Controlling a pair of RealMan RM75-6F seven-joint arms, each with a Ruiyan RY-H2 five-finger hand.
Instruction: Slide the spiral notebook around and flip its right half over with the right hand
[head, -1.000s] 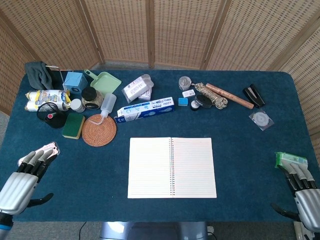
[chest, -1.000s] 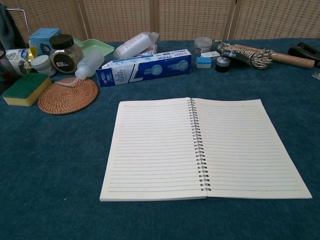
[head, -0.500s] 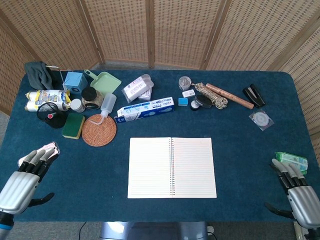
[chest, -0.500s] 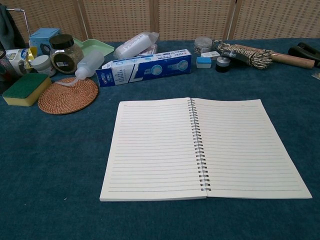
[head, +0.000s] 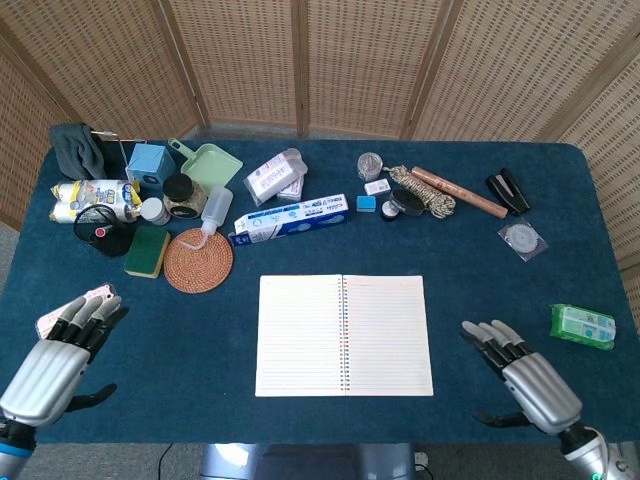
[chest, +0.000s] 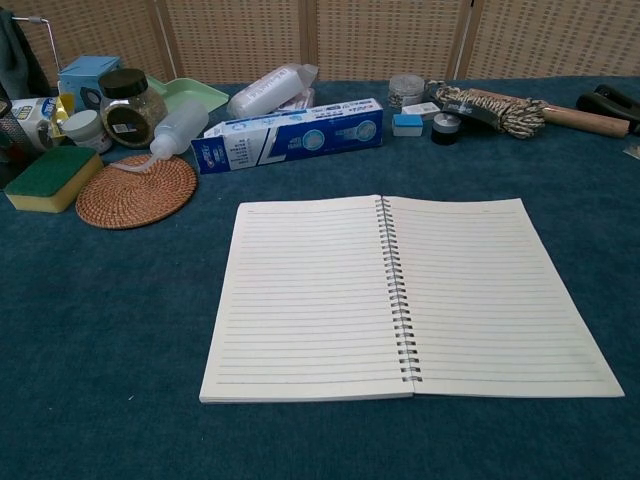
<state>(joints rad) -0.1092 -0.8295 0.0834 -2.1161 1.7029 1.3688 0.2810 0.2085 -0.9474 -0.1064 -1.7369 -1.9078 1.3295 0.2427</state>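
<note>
Because the right hand (head: 525, 372) hovers empty with fingers apart just beside the spiral notebook (head: 344, 335), which lies open and flat at the table's near middle, a shallow press could slide only the top sheet or crumple it. Opposite, the left hand (head: 55, 352), fingers spread, holds nothing. Further back, a careless slide could strike the blue carton (head: 290, 220). Neither hand shows in the chest view.

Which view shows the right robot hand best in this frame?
The head view: the right robot hand shows whole, fingers spread, holding nothing, right of the spiral notebook and apart from it. The chest view shows the notebook close up but no hand.
</note>
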